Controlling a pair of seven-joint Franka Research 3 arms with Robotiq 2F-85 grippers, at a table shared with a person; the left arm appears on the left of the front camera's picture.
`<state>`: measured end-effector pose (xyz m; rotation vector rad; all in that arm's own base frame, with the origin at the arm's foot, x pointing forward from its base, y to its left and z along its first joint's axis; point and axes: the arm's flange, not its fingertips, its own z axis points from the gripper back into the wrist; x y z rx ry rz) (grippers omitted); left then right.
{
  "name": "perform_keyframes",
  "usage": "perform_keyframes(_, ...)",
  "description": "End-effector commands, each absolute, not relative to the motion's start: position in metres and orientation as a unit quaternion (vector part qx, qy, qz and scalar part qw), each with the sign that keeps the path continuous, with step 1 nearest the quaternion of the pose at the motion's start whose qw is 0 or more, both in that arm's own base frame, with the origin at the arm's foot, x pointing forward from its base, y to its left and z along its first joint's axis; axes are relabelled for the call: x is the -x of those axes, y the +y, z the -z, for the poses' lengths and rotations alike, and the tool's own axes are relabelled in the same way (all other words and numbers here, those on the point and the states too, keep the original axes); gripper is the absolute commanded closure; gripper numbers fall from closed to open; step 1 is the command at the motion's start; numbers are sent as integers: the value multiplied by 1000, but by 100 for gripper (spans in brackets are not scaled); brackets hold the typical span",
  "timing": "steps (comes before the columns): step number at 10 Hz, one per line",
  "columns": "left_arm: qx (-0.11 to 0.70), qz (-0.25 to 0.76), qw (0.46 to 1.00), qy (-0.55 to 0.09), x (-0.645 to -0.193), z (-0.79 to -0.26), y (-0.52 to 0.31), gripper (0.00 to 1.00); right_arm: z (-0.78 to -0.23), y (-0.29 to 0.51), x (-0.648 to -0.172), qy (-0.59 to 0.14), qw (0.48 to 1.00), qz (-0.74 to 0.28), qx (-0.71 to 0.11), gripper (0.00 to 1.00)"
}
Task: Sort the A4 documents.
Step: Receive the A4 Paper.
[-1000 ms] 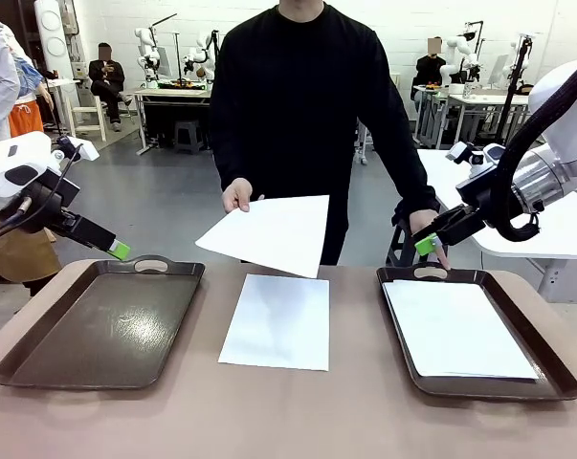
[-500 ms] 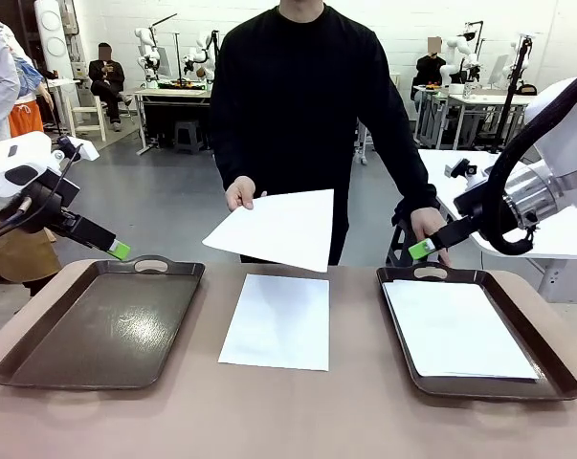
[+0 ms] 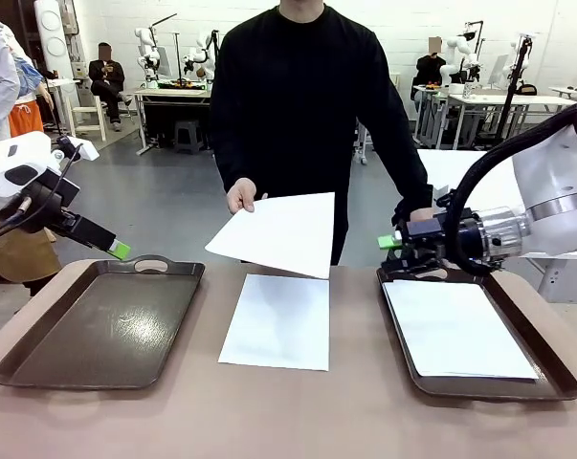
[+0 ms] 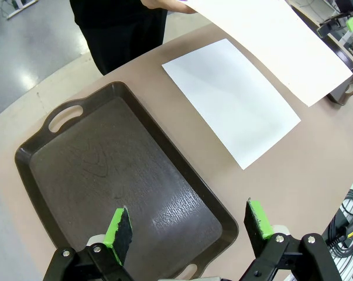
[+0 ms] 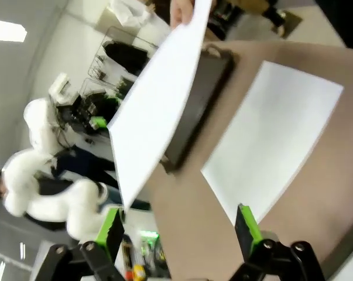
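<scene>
Right gripper [image 3: 391,247]: jaws spread wide, empty, over the far rim of the right tray [image 3: 489,386]. The stack of A4 documents [image 3: 455,330] lies just below and behind it. Ahead of its fingertips the person's hand [image 3: 238,196] offers one sheet [image 3: 278,232] by a corner, long edge free, presumably for a pinch. A flat sheet [image 3: 278,320] lies beneath that. Left gripper [image 4: 189,222], open, hovers over the bare left tray [image 4: 76,170], likely waiting.

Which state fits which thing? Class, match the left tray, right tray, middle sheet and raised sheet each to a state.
Things: 1 left tray; 2 right tray; 3 middle sheet; 4 raised sheet.
States: a held up by the person; b flat on the table; c bare inside; d holds white sheets.
Pairs: 1-c; 2-d; 3-b; 4-a.
</scene>
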<state>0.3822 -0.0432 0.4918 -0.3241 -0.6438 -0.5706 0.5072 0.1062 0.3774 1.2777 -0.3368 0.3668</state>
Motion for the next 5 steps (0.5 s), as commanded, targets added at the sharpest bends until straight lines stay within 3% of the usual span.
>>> perform_keyframes(1, 161, 275, 895, -311, -383, -490, -41, 0, -378, 126, -530, -161, 743, -116, -639, 0)
perform_keyframes(5, 161, 275, 895, -311, -383, -490, -41, 0, -348, 175, -558, -124, 722, -61, -678, 0)
